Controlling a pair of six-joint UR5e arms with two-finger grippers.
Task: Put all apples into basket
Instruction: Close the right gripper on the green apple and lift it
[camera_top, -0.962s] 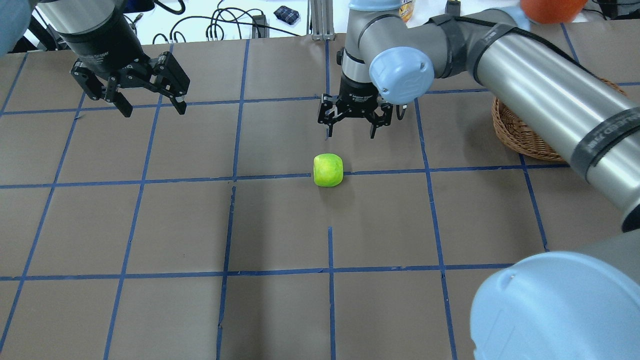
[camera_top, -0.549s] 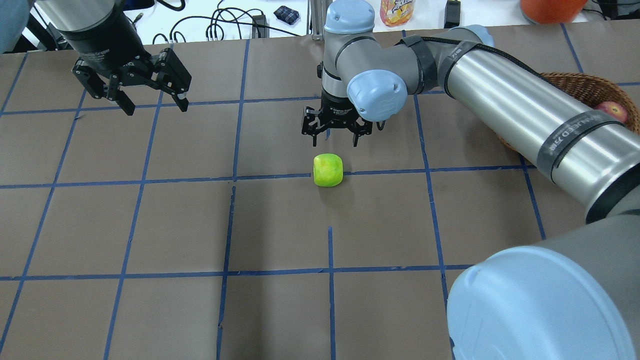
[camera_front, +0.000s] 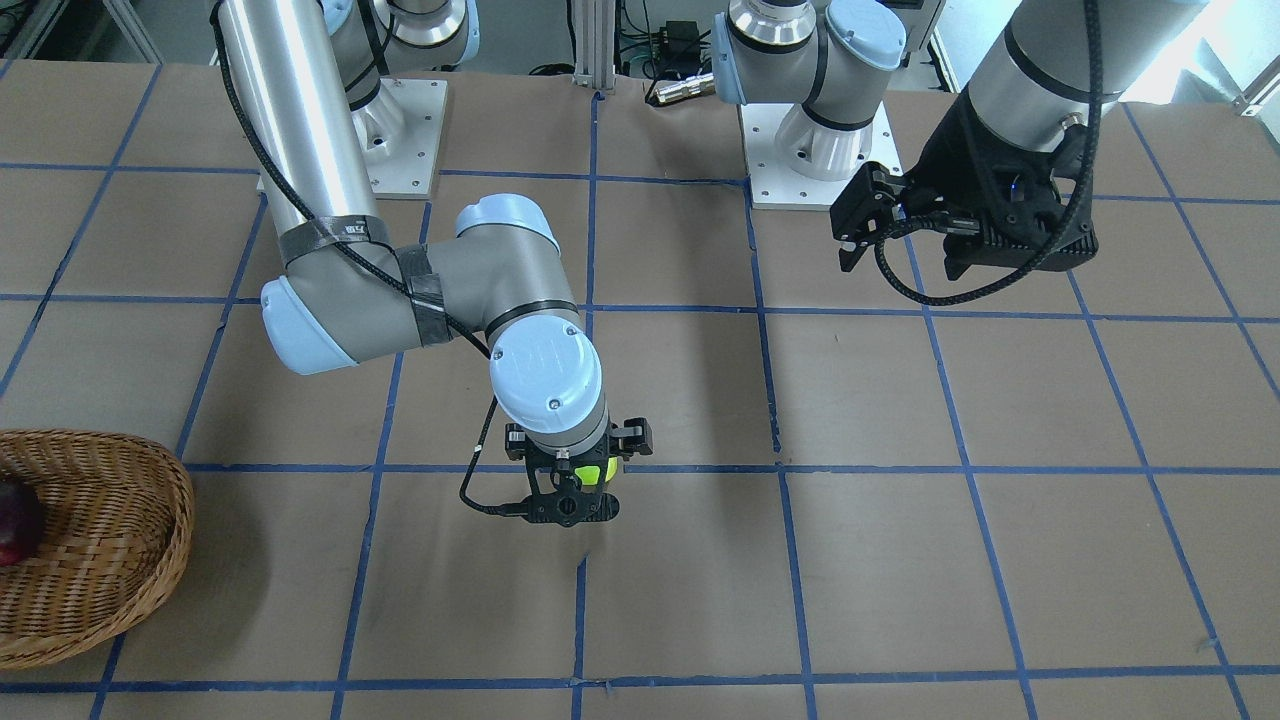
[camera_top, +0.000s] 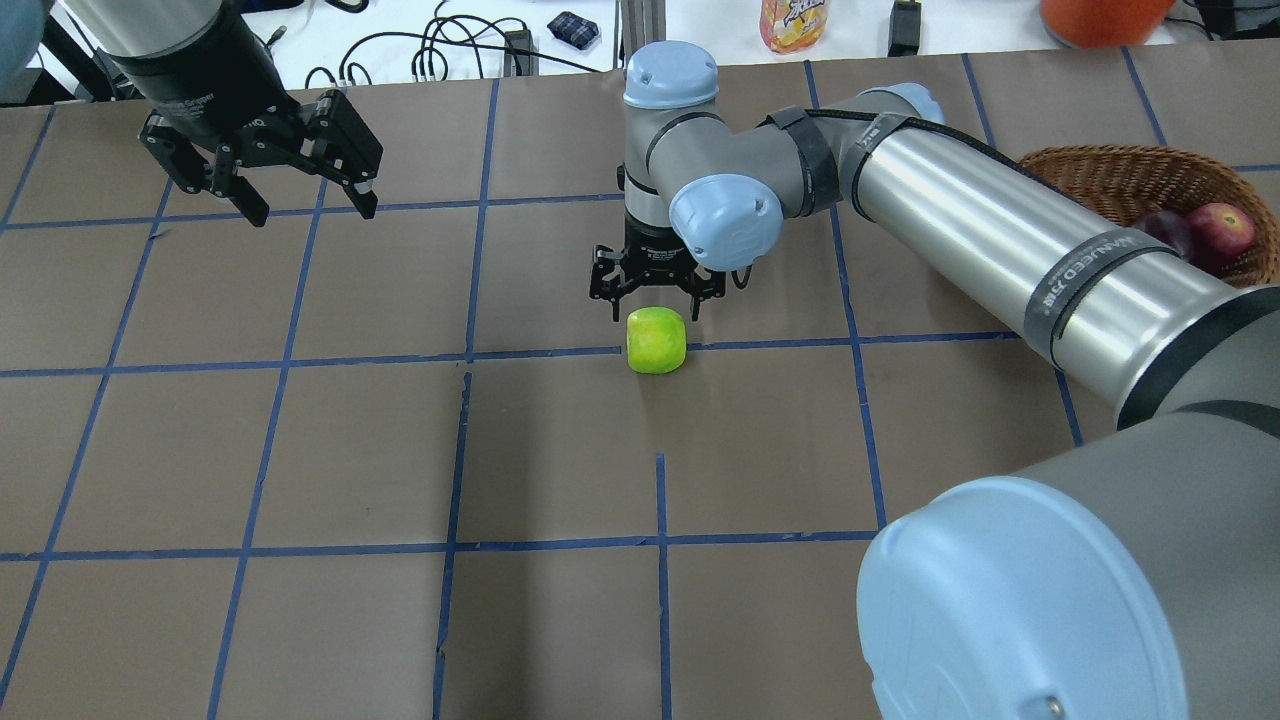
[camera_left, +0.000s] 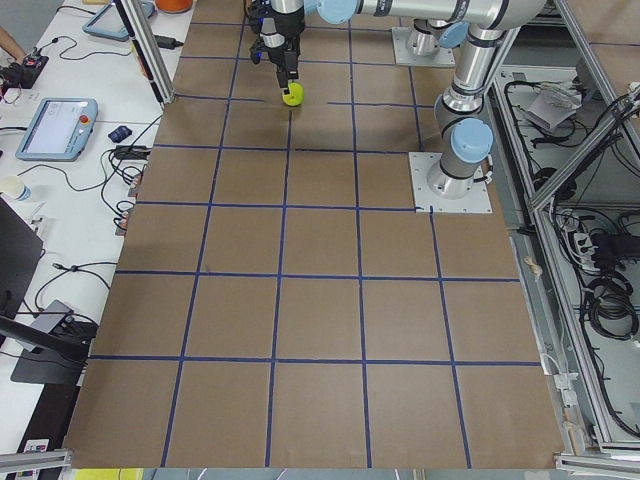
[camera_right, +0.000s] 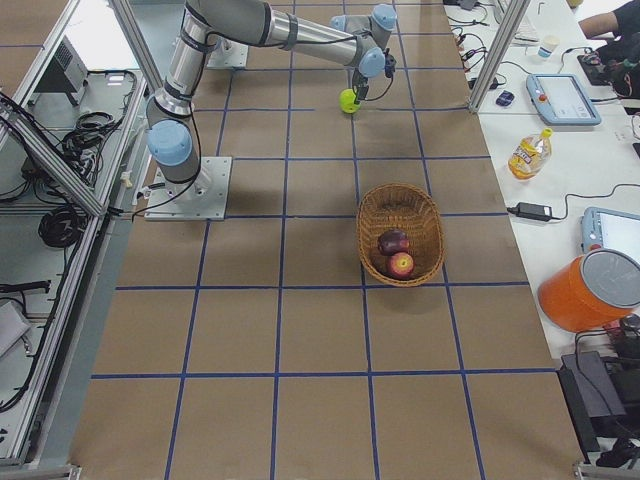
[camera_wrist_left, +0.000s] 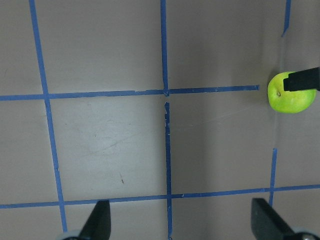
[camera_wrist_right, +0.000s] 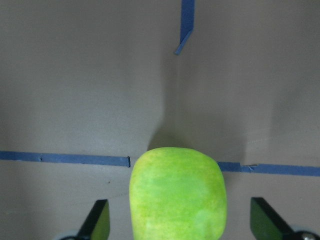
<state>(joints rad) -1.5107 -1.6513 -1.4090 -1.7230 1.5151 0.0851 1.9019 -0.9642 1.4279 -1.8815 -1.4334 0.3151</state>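
— Two dark red apples (camera_top: 1220, 228) lie in the basket (camera_top: 1090, 160), at the right edge of the overhead view. And the third?
— The green apple (camera_top: 656, 340) sits on the counter (camera_top: 300, 450) near the middle of that frame, on a blue tape line (camera_top: 300, 362), well apart from the basket.
— Is a claw on it?
— The right claw (camera_top: 652, 305) hangs straight over it, spread wide. In the right wrist view a finger (camera_wrist_right: 100, 220) shows at each lower corner, with a gap to the apple on both sides.
— The other one?
— The left claw (camera_top: 310, 212), upper left of the overhead frame, is also spread wide and holds nothing.
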